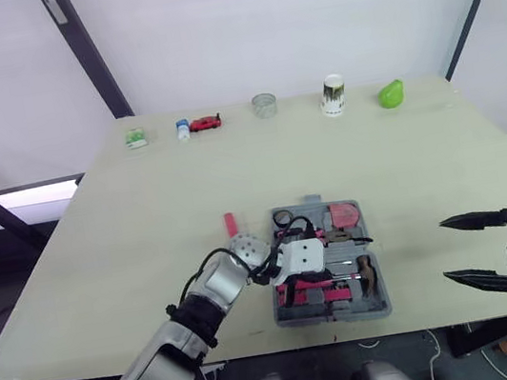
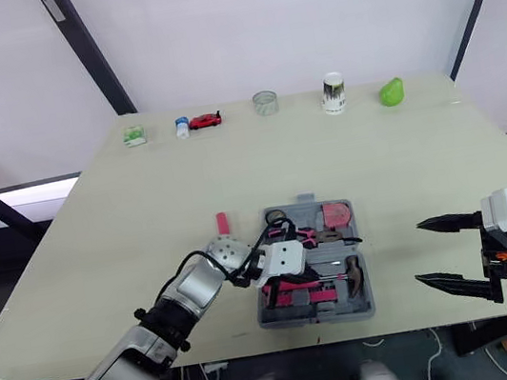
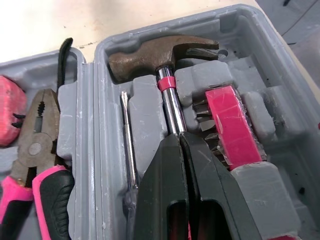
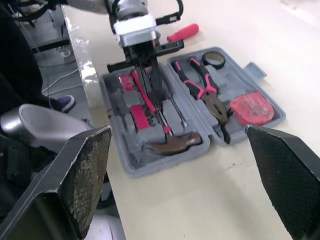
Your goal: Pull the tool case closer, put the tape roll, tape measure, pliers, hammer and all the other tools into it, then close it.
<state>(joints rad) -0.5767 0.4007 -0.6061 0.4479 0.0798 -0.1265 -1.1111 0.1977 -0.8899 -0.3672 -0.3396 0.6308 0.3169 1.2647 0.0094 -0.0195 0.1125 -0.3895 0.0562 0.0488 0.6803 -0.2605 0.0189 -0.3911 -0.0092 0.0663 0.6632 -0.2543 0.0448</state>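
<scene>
Most tools sit in the open grey plastic tool case [image 1: 382, 293], the left pincer [image 3: 180, 137] is shut next to the rusty-headed hammer [image 3: 155, 55], the right pincer [image 1: 447, 251] gapes empty, and a red-handled tool [image 1: 230, 224] lies outside.

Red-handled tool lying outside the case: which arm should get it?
Left. The left pincer, shut next to the hammer, is in the case beside that tool; the right pincer hangs open past the case's other side.

— What sits on the pale beige worktop [image 1: 141, 208]?
— Grey plastic tool case [image 1: 377, 309], open, a red-handled tool [image 1: 231, 222] just beside it — at the far edge, red toy car [image 1: 207, 122], white cup [image 1: 334, 95], green pear-shaped object [image 1: 392, 94].
</scene>
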